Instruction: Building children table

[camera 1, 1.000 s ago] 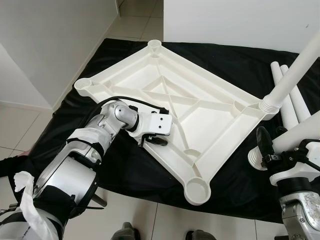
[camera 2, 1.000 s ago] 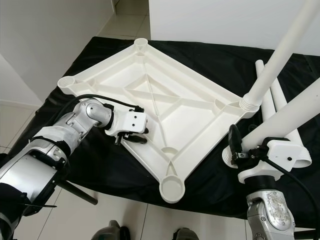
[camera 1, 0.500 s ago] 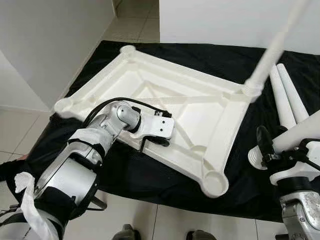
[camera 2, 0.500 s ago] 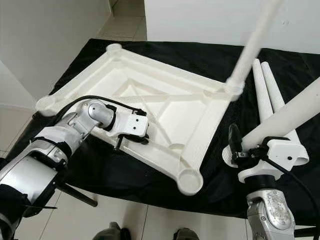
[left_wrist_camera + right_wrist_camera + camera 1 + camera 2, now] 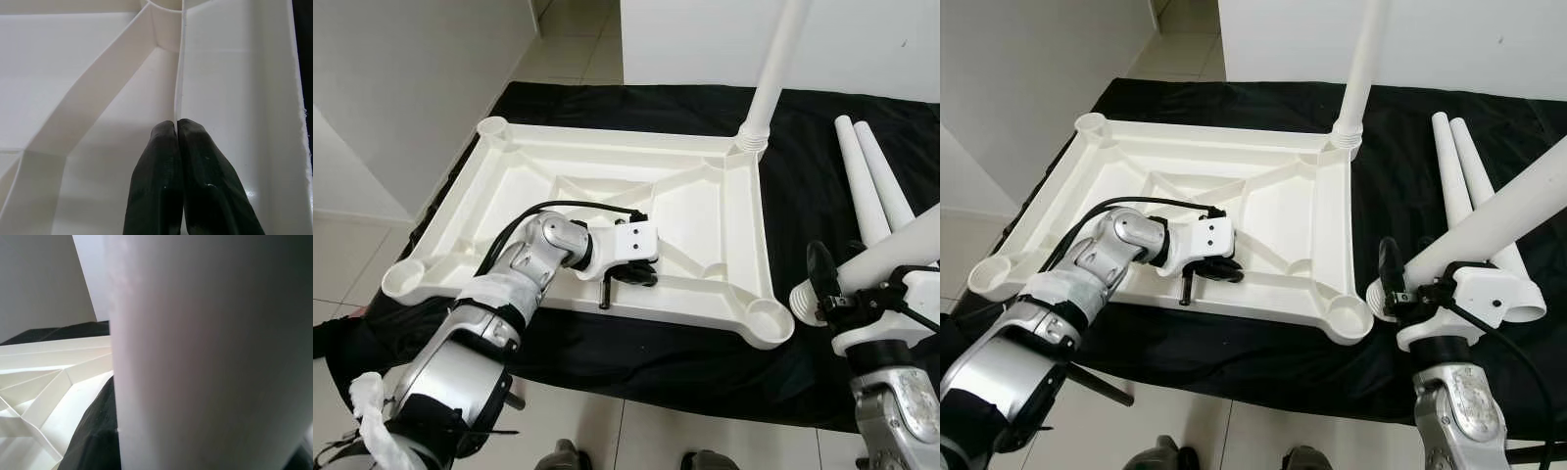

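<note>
Where the black cloth (image 5: 822, 137) covers a table on the tiled floor (image 5: 578, 44), a white moulded-plastic tabletop (image 5: 705, 211) lies upside down, its smooth glossy underside crossed by raised ribs, with a round socket at each corner. One long tapered white leg (image 5: 773, 64) stands upright in the far right socket; two more spare legs (image 5: 871, 181) lie side by side on the cloth to the right. At the tabletop's near edge, the left gripper (image 5: 178, 128) has its black fingers pressed together on a thin upright rib. Beside the near right socket, the right gripper (image 5: 1400, 284) is clamped around the ridged end of a held leg (image 5: 1489, 225), which slants up and to the right.
</note>
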Robot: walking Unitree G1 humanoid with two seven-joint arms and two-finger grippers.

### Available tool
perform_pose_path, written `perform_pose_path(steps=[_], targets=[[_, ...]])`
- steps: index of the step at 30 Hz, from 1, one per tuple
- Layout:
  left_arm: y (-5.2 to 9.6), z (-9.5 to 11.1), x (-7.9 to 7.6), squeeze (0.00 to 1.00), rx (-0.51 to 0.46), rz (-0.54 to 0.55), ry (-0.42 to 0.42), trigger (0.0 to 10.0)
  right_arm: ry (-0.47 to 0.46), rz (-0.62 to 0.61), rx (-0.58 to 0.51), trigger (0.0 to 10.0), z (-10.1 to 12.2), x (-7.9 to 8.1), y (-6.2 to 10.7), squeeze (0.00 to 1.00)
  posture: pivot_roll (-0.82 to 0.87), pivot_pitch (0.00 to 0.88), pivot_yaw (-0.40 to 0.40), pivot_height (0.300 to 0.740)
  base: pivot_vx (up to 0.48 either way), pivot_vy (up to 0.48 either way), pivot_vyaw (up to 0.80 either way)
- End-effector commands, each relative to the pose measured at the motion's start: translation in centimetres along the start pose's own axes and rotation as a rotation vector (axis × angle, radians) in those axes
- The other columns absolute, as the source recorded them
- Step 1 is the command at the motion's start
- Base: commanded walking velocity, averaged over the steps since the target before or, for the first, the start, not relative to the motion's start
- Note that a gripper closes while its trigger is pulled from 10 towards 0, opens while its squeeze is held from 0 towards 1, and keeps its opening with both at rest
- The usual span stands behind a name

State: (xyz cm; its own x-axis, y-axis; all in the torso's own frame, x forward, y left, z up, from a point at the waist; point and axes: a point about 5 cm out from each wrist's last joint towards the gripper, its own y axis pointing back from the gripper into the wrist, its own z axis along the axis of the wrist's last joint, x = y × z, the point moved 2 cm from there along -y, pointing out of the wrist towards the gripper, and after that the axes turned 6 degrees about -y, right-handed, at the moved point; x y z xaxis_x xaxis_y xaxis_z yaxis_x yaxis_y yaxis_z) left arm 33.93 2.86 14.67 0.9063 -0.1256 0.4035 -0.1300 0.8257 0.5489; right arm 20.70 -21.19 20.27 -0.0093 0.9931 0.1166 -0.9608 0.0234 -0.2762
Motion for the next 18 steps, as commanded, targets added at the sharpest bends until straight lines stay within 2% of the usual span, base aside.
perform_pose_path(steps=[1, 2, 3, 4, 5, 6, 8, 10, 11, 12, 14, 16, 17, 18], targets=[[-0.1, -0.7, 0.8, 0.00, -0.019, 0.223, 0.051, 10.0, -0.008, 0.011, -0.003, 10.0, -0.2, 0.2, -0.2, 0.00, -0.01, 0.095, 0.073, 0.740, 0.000, 0.000, 0.00], [-0.1, 0.0, 0.9, 0.00, -0.070, 0.226, 0.051, 10.0, -0.009, 0.025, -0.001, 10.0, -0.4, 0.3, -0.5, 0.00, -0.01, 0.090, 0.068, 0.740, 0.000, 0.000, 0.00], [-0.1, 0.6, 1.0, 0.37, -0.108, 0.231, 0.056, 10.0, -0.009, 0.035, 0.000, 10.0, -0.5, 0.5, -0.7, 0.00, 0.00, 0.087, 0.065, 0.740, 0.000, 0.000, 0.00], [0.0, 1.0, 1.0, 1.00, -0.140, 0.233, 0.084, 10.0, -0.010, 0.042, 0.000, 10.0, -0.5, 0.6, -0.8, 0.00, 0.00, 0.087, 0.065, 0.740, 0.000, 0.000, 0.00], [0.0, 1.0, 1.0, 1.00, -0.140, 0.233, 0.084, 10.0, -0.010, 0.042, 0.000, 10.0, -0.5, 0.6, -0.8, 0.00, 0.00, 0.087, 0.065, 0.740, 0.000, 0.000, 0.00], [0.2, 1.8, 0.9, 1.00, -0.199, 0.215, 0.102, 10.0, -0.012, 0.052, 0.000, 10.0, -0.7, 0.8, -1.1, 0.00, 0.00, 0.081, 0.060, 0.740, 0.000, 0.000, 0.00], [0.4, 2.3, 1.0, 1.00, -0.212, 0.226, 0.097, 10.0, -0.010, 0.059, 0.001, 10.0, -0.8, 1.0, -1.3, 0.00, 0.00, 0.079, 0.059, 0.740, 0.000, 0.000, 0.00], [0.7, 3.3, 1.4, 1.00, -0.244, 0.275, 0.088, 10.0, -0.004, 0.068, 0.011, 10.0, -1.1, 1.2, -1.8, 0.00, 0.00, 0.072, 0.053, 0.740, 0.000, 0.000, 0.00], [0.9, 3.8, 1.5, 0.00, -0.278, 0.293, 0.091, 10.0, 0.019, 0.066, 0.028, 10.0, -1.5, 1.3, -2.1, 0.00, 0.00, 0.072, 0.053, 0.740, 0.000, 0.000, 0.00], [0.9, 3.8, 1.5, 0.00, -0.278, 0.293, 0.091, 10.0, 0.019, 0.066, 0.028, 10.0, -1.5, 1.3, -2.1, 0.00, 0.00, 0.072, 0.053, 0.740, 0.000, 0.000, 0.00], [1.4, 5.2, 1.8, 0.00, -0.390, 0.347, 0.121, 10.0, 0.041, 0.053, 0.081, 10.0, -2.5, 1.6, -2.8, 0.00, 0.01, 0.067, 0.049, 0.740, 0.000, 0.000, 0.00], [1.4, 5.2, 1.8, 0.00, -0.390, 0.347, 0.121, 10.0, 0.041, 0.053, 0.081, 10.0, -2.5, 1.6, -2.8, 0.00, 0.01, 0.067, 0.049, 0.740, 0.000, 0.000, 0.00], [1.8, 5.9, 1.7, 0.00, -0.444, 0.372, 0.125, 10.0, 0.055, 0.055, 0.086, 10.0, -2.7, 1.9, -3.2, 0.00, 0.01, 0.064, 0.045, 0.740, 0.000, 0.000, 0.00], [1.8, 5.9, 1.7, 0.00, -0.444, 0.372, 0.125, 10.0, 0.055, 0.055, 0.086, 10.0, -2.7, 1.9, -3.2, 0.00, 0.01, 0.064, 0.045, 0.740, 0.000, 0.000, 0.00]])
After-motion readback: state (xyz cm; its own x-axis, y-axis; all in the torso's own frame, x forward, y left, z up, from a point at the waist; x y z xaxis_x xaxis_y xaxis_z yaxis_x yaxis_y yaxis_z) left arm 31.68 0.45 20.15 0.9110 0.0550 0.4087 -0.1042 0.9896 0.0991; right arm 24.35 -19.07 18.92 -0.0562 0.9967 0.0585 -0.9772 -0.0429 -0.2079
